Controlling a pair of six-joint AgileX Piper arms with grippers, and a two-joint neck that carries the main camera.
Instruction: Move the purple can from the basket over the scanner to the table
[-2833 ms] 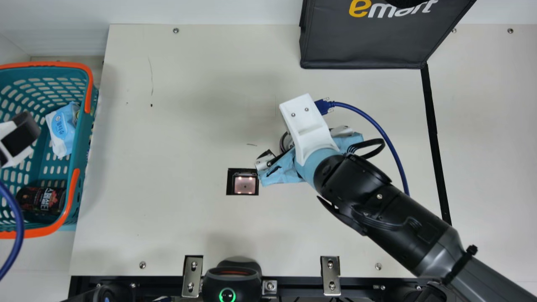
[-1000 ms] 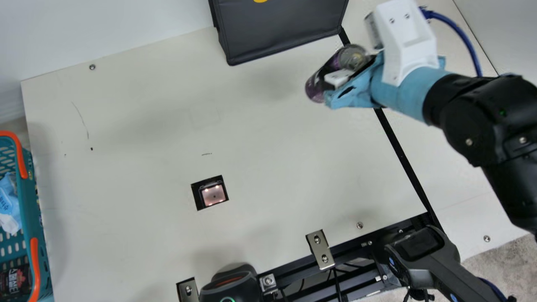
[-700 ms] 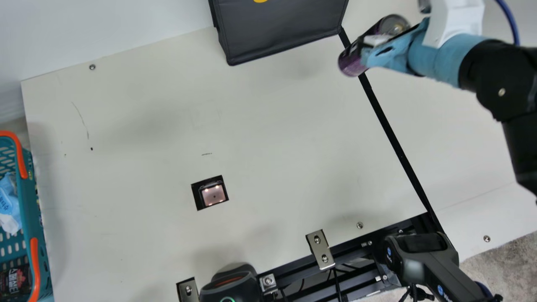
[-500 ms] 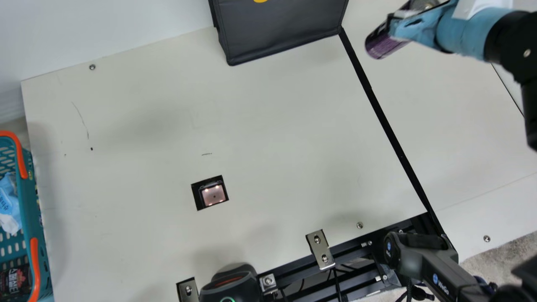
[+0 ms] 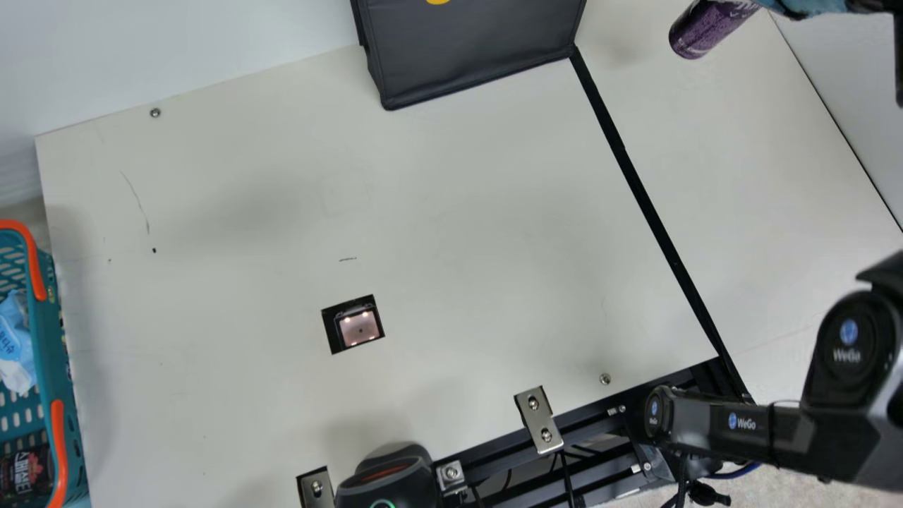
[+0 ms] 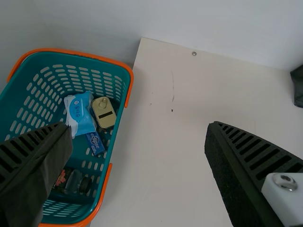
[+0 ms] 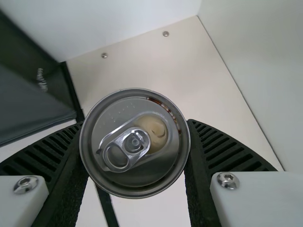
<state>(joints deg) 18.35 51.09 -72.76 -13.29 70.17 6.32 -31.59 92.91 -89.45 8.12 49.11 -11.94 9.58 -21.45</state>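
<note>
Observed, standing by: the purple can (image 5: 711, 27) is gripped in the right hand (image 7: 135, 125), to the right of the black bag (image 5: 473, 53), across the black strip (image 5: 649, 197). In the right wrist view its lid (image 7: 151, 172) sits between the 2 ribbed fingers (image 7: 227, 146), 1 on each side, tab facing the camera. The left hand (image 6: 138, 126) is wide, nothing between its fingers, well left of the bag near the basket (image 5: 53, 339). The scanner (image 5: 360, 329) lies in front of the bag, to its left.

Judged step: set the can down on the counter (image 5: 451, 296) right of the bag. The can seems raised; clearance cannot be read, nor whether its axis is truly plumb.

Suggested method:
1. Pick a spot clear of both the bag's side and the counter's right edge.
2. Level the wrist so the base meets the surface flat.
3. Lower slowly; end the descent at contact, since pressing could dent or skid thin metal.
4. Part both fingers evenly, then lift straight up.

Main risk: early or lopsided release; a round can could tip and roll.
</note>
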